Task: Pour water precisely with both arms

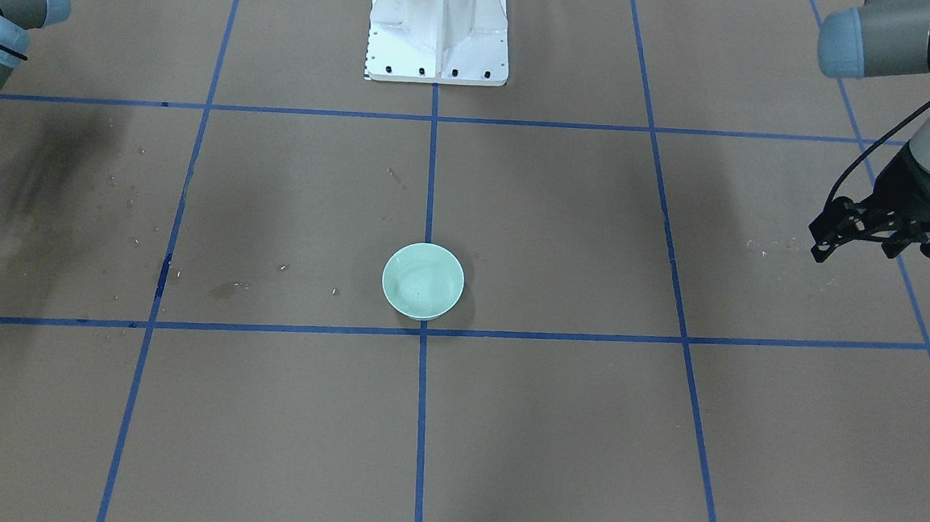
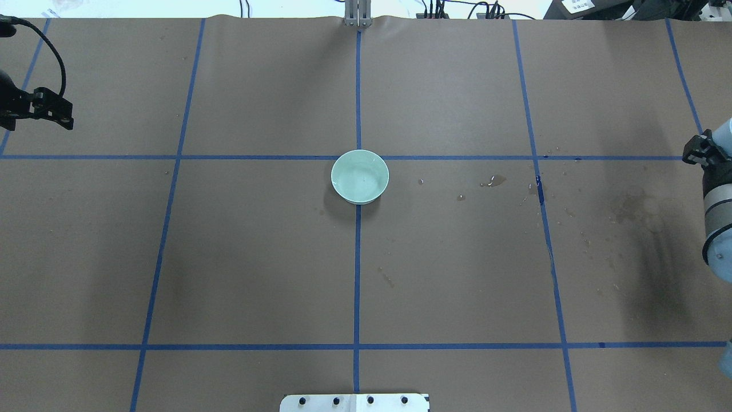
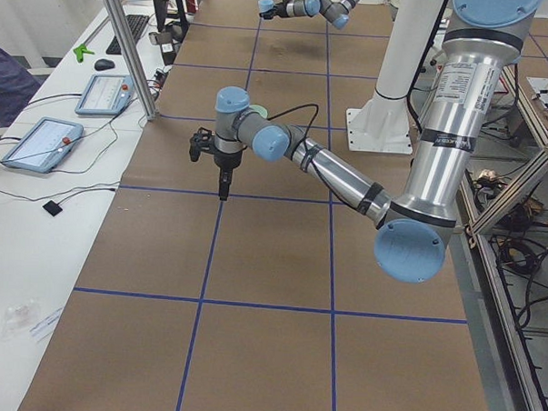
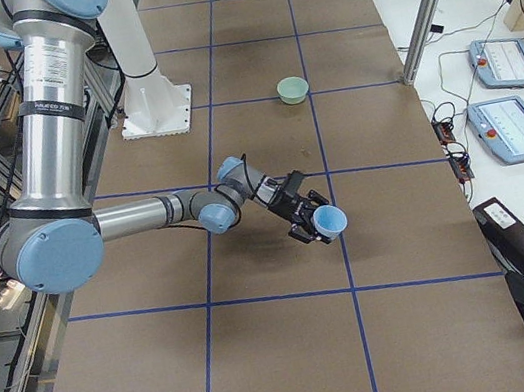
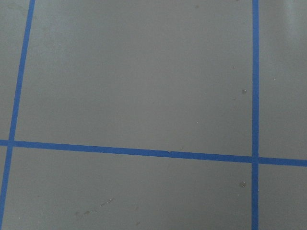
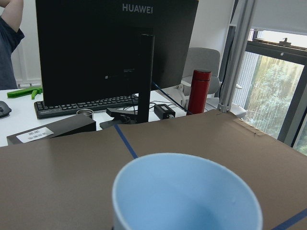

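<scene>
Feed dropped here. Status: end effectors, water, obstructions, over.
Left end effector empty, hovering. Blue cup at right end effector, grip unclear, water unseen. Green bowl centre; droplets nearby, nothing blocking.

Grey arms (image 3: pixel 334 176), blue caps (image 3: pixel 410 251), black cables (image 2: pixel 59 57)

A brown surface (image 2: pixel 257 257) is crossed by blue tape lines (image 2: pixel 357 286). A pale green bowl (image 2: pixel 343 167) is set on the middle line. A white pedestal (image 1: pixel 439 25) is bolted to it; a monitor (image 6: pixel 115 48) and red bottle (image 6: pixel 198 93) are seen beyond.
</scene>
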